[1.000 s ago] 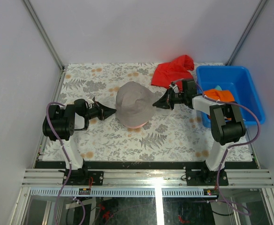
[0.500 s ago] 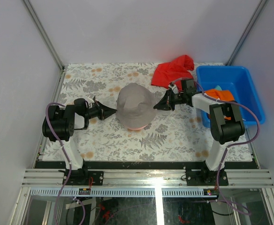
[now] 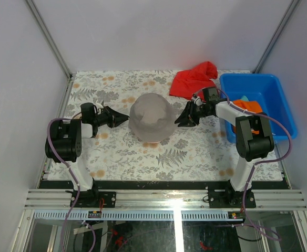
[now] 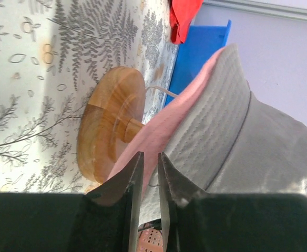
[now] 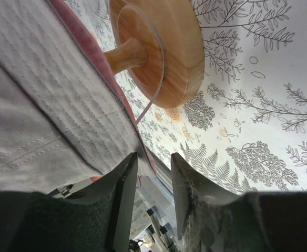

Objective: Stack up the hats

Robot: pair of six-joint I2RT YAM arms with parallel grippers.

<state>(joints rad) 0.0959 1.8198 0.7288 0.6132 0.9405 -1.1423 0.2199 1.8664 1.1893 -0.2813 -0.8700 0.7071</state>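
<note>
Fern-printed worktop point(image 3: 116, 155): blue bin point(image 3: 273, 92) at right, orange hat point(image 3: 248, 106) lodged inside; grey hat point(image 3: 152, 116) seated over pink hat point(image 4: 164, 126) on wooden stand point(image 4: 109, 126), centre; left claw point(image 4: 148, 157) narrowly parted, right claw point(image 5: 154, 157) parted wider, both held empty beside the brim.

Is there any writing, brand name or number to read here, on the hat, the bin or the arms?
No readable text.
The grey hat, blue bin and red cloth are plain; the tablecloth shows only plant prints.
Anything on the small board at the bottom edge is too small to read.
</note>
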